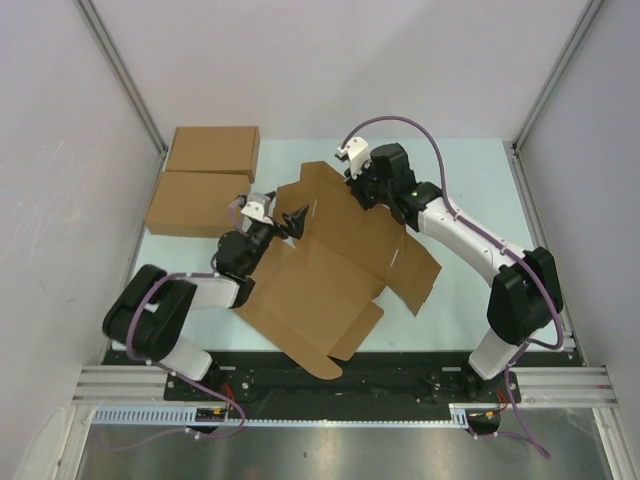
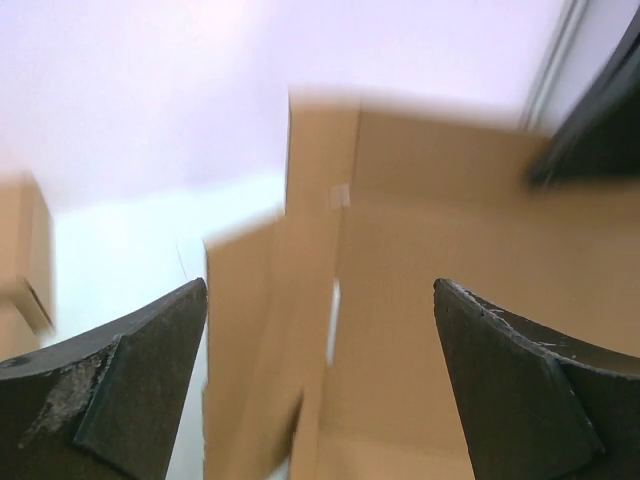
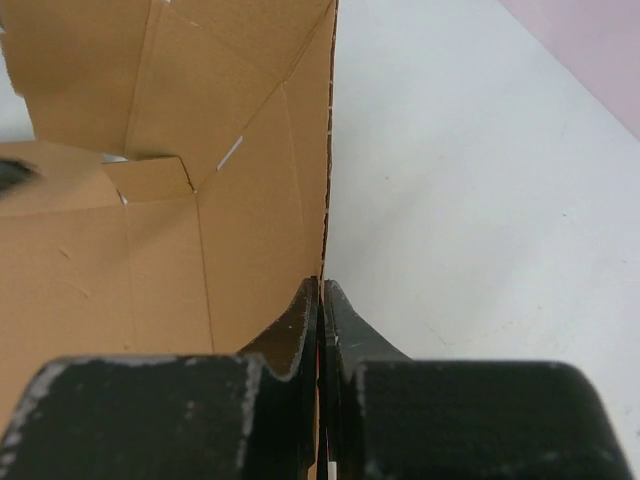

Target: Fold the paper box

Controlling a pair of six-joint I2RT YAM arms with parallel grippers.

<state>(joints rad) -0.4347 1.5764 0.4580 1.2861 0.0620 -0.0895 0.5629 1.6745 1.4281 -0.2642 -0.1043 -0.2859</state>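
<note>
The light, stiff brown die-cut cardboard paper box [image 1: 320, 280] seemed best held edgewise, where the right gripper [image 3: 321, 287] pinched it, the left gripper [image 2: 320, 292] gaping wide.

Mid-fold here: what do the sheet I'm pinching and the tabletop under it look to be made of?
The paper box: brown corrugated cardboard, matte and unprinted; its cut edge shows a fluted layer and the creases look crisp. The table: a smooth pale surface, perhaps laminate or painted board, matte with faint scuffs; the look alone does not settle which.

High rear overview, both wrist views close, all sharing paper box [image 1: 320, 280]
</note>
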